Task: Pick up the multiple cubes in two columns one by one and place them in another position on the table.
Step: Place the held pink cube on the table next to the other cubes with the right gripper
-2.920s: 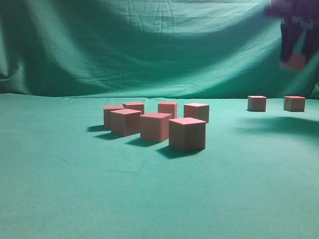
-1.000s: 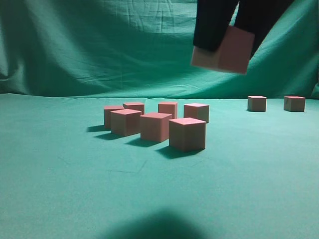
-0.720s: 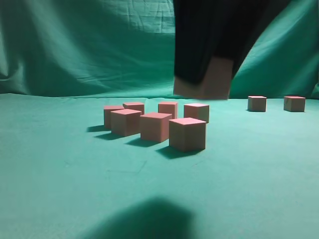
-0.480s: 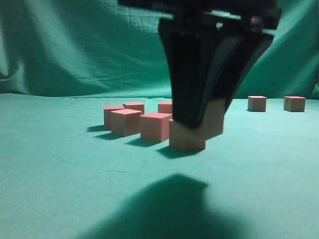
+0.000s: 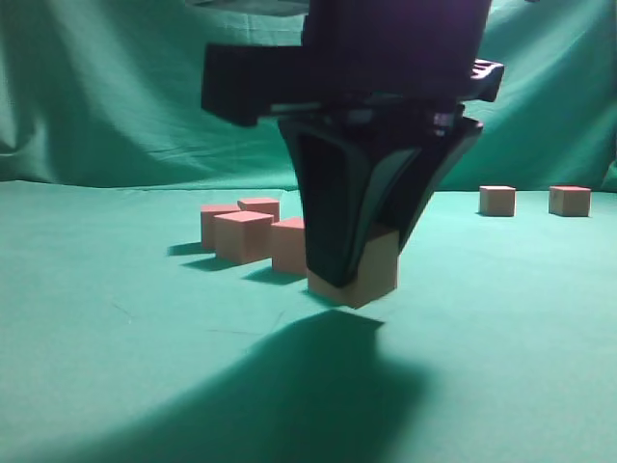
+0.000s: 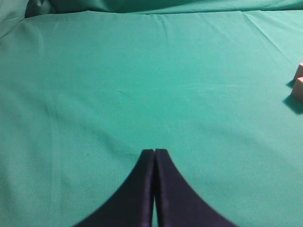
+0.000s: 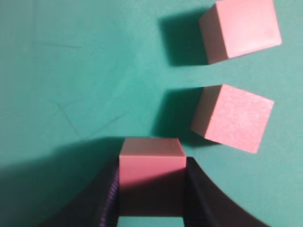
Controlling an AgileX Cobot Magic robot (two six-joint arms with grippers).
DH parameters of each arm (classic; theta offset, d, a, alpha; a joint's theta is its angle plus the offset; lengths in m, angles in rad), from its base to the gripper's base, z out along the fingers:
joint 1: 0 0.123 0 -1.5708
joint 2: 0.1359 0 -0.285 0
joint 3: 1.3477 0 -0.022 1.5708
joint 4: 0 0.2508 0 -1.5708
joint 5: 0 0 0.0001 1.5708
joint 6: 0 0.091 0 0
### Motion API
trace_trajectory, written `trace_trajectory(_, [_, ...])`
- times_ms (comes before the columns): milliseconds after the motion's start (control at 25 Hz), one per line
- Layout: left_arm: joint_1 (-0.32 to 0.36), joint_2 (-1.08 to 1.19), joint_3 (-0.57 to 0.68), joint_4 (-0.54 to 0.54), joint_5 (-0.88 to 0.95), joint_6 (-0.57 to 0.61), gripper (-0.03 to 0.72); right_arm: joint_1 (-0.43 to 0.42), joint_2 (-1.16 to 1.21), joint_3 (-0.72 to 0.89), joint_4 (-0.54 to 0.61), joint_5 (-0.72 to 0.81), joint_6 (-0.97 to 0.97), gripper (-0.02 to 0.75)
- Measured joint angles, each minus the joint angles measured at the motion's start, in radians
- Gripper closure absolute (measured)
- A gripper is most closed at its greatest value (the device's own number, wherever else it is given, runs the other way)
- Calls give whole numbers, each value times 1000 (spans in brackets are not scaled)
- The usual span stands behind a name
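My right gripper (image 5: 355,278) is shut on a pink cube (image 5: 376,272) and holds it tilted, low over the green cloth, in front of the cube cluster. In the right wrist view the held cube (image 7: 151,161) sits between the jaws (image 7: 152,189), with two loose cubes (image 7: 239,30) (image 7: 232,118) lying to its right. Several more pink cubes (image 5: 241,236) stand in rows behind the gripper, some hidden by it. My left gripper (image 6: 155,152) is shut and empty over bare cloth, and cube corners (image 6: 298,87) show at that view's right edge.
Two separate cubes (image 5: 497,200) (image 5: 570,200) stand at the far right of the table. A green cloth (image 5: 116,367) covers the table and a green backdrop (image 5: 145,87) hangs behind. The gripper casts a large shadow (image 5: 289,395) on the front cloth.
My right gripper has carried the cube from the upper right down and to the left, and it is now low over the cloth, in front of the cluster. The shadow below has grown.
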Motion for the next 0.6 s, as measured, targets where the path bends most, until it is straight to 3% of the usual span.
trace_trajectory(600, [0, 0, 0, 0, 0, 0, 688, 0, 25, 0, -84, 7, 40, 473])
